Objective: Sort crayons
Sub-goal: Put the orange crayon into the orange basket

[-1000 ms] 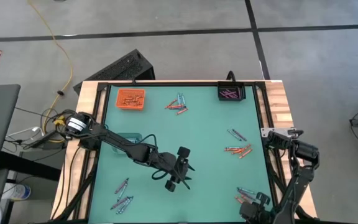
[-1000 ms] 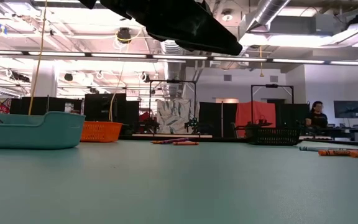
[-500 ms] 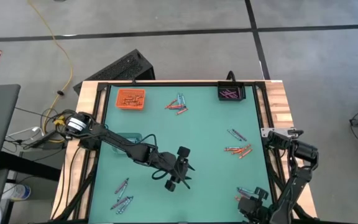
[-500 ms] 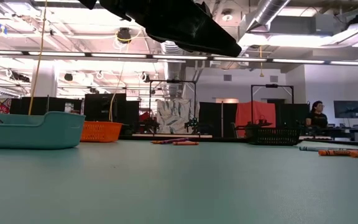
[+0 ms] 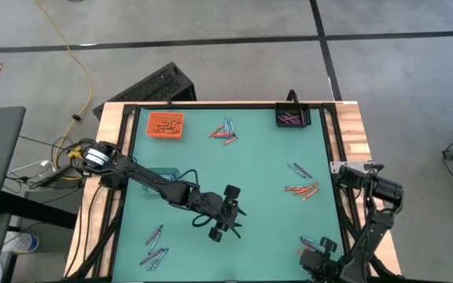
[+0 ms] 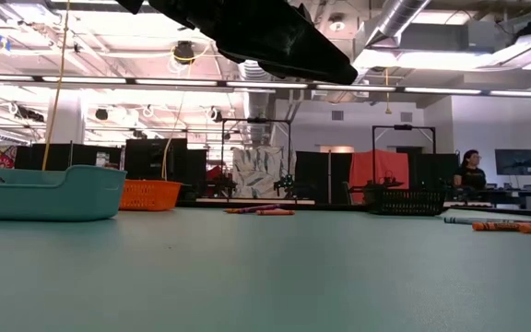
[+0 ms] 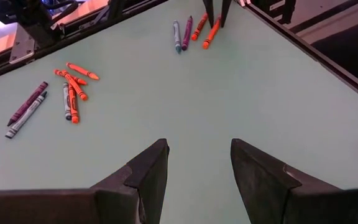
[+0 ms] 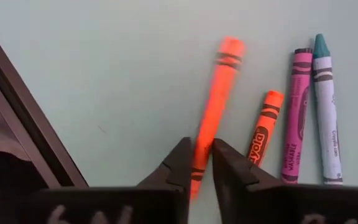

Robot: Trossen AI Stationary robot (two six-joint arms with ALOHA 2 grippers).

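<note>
Crayons lie in loose groups on the green mat: far middle (image 5: 225, 132), right (image 5: 301, 189), near left (image 5: 154, 245) and near right corner (image 5: 307, 242). My right gripper (image 5: 313, 251) points down over that corner group, shut on an orange crayon (image 8: 215, 106). Beside it lie a shorter orange (image 8: 263, 127), a pink-purple (image 8: 297, 112) and a blue-grey crayon (image 8: 325, 106). My left gripper (image 5: 225, 226) (image 7: 197, 168) hangs open over the mat's middle, nothing between its fingers. My right gripper pinches the long orange crayon near one end (image 8: 202, 148) between its two fingers (image 8: 180, 163), which come from above, pointing down, and lie across it. The rest of the crayon reaches away over the mat; whether it is lifted I cannot tell.
An orange tray (image 5: 165, 124) with crayons stands at the far left and a black tray (image 5: 292, 118) at the far right. A teal tray (image 6: 44, 192) sits under the left arm. A dark frame rail (image 8: 17, 118) runs close beside my right gripper.
My right gripper has sunk a little onto the crayons at the near right corner.
</note>
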